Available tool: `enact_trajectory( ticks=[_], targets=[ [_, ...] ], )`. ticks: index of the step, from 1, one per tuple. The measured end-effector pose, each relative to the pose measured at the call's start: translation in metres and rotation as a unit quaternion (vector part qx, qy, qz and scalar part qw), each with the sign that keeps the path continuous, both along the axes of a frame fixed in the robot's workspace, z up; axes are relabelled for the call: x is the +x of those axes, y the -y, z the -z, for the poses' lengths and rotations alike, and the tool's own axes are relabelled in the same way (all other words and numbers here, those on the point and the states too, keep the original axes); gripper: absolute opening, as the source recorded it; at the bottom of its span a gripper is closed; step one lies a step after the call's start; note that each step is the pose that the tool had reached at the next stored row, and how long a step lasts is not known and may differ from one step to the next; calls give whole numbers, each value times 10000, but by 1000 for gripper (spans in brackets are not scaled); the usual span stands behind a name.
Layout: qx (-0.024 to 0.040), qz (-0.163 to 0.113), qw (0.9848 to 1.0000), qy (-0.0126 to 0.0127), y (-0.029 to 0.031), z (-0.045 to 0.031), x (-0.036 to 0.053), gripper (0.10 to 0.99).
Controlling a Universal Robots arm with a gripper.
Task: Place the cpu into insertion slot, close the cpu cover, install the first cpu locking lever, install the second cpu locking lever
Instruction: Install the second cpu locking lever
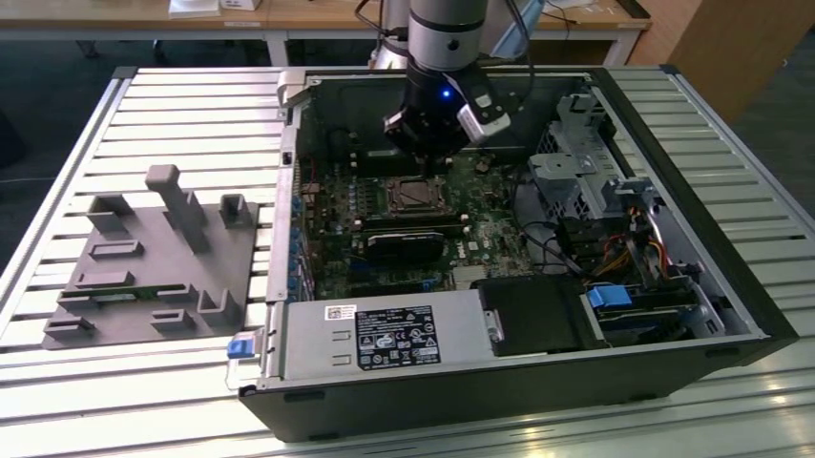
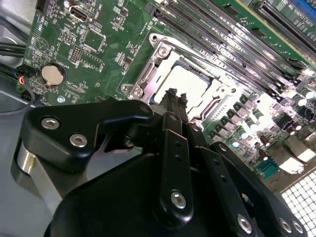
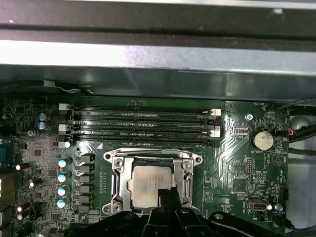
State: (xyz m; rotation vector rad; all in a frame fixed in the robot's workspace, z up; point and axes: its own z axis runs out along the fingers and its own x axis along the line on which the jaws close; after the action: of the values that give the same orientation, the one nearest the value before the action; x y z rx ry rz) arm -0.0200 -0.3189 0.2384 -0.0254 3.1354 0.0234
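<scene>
Cpu [image 3: 150, 185]: silver-grey square, seated in the insertion slot [image 3: 116, 183], lower centre of the first wrist view; in the exterior view, centre of the green motherboard [image 1: 484, 224]. Cpu cover [image 3: 153, 154]: silvery frame lying down around the chip. Gripper [image 3: 167, 197]: black fingers [image 2: 173, 101] pressed together into a narrow tip, directly over the chip's edge; contact cannot be told. Arm: vertical, reaching down into the open computer case [image 1: 713, 205] on the slatted table [image 1: 178, 105]. Grey fixture [image 1: 153, 262]: exterior view's left.
</scene>
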Motion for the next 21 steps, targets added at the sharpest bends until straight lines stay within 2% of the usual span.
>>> enact_trajectory(
  ticks=[11,21],
  targets=[
    [0,0,10000,0,99,0,0,106],
    [1,0,10000,0,126,1,0,106]
  ],
)
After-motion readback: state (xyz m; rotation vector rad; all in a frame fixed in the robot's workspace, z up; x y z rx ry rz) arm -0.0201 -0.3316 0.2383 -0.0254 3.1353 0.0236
